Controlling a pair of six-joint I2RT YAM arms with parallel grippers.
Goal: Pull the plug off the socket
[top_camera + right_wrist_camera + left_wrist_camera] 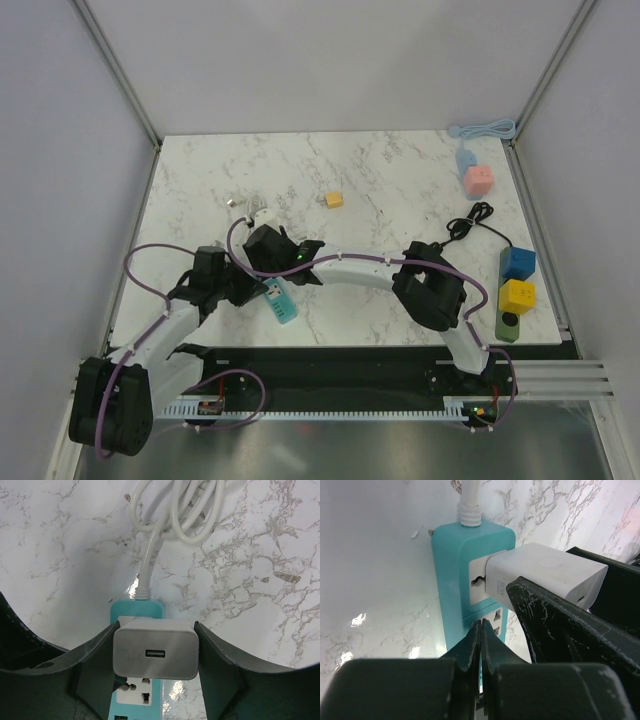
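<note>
- Clamping the white square charger plug (155,655) by its sides: the right gripper (156,642).
- That plug sits seated in the teal plastic power strip (138,610).
- The left gripper (480,632) is pinched together and empty, tips at the strip.

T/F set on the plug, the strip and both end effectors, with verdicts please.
1. The white plug sits in a socket of the teal power strip. True.
2. The right end effector clamps the plug from both sides. True.
3. The left end effector is wide open. False: its fingers are closed together.
4. The strip's white cable lies straight. False: it is looped on the table.
</note>
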